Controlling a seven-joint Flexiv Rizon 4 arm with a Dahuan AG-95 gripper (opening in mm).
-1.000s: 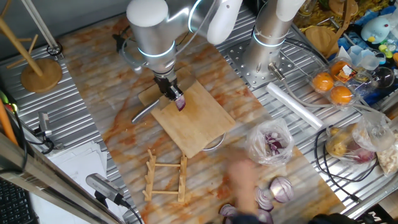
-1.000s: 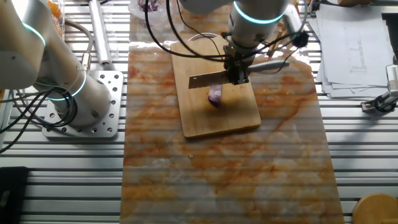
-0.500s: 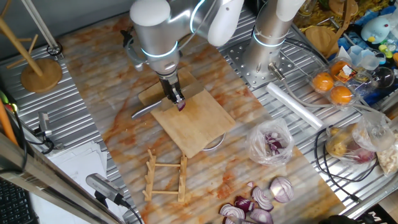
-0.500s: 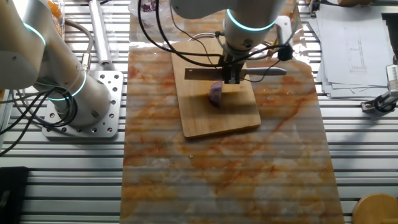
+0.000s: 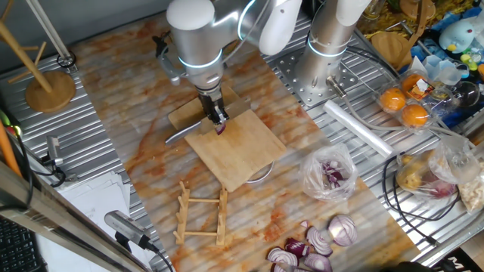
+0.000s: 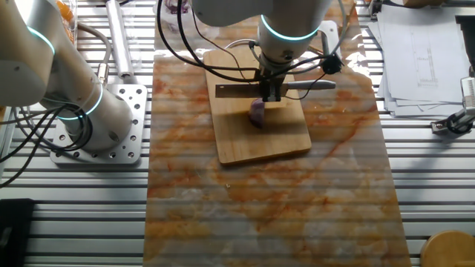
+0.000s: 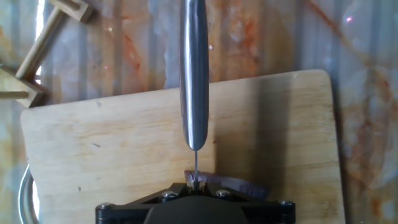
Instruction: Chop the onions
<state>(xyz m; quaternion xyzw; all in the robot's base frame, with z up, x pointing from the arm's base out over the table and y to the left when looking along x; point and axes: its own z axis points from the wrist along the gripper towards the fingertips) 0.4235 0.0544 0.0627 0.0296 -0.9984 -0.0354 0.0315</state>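
The black two-finger gripper [image 6: 269, 90] points straight down over the board and is clamped on the silver steel kitchen knife [image 6: 245, 90], gripping it where blade meets handle so the flat blade runs out to one side and the handle to the other; held that way, I'd judge, the edge can be pressed straight down like a cleaver. In the hand view the knife's rounded metal handle [image 7: 194, 68] stretches away from the gripper's body, and only a sliver of purple shows under it. Directly beneath the blade sits the small red-purple onion wedge [image 6: 256, 111], touching or all but touching the edge; from here I cannot tell whether the blade has bitten in. The wedge rests near the middle of the pale rectangular wooden chopping board [image 5: 242, 155], which lies at an angle on the orange-veined marbled counter [image 6: 282, 208], giving the knife a firm surface to cut against. It looks whole, so the chopping seems barely begun. Further out, a wooden slatted rack [image 5: 202, 215] lies just beyond the board's corner, a clear plastic bag of purple onion pieces [image 5: 330, 174] sits well apart, and a cluster of bigger purple onion halves and slices [image 5: 318, 245] waits near the counter's edge.
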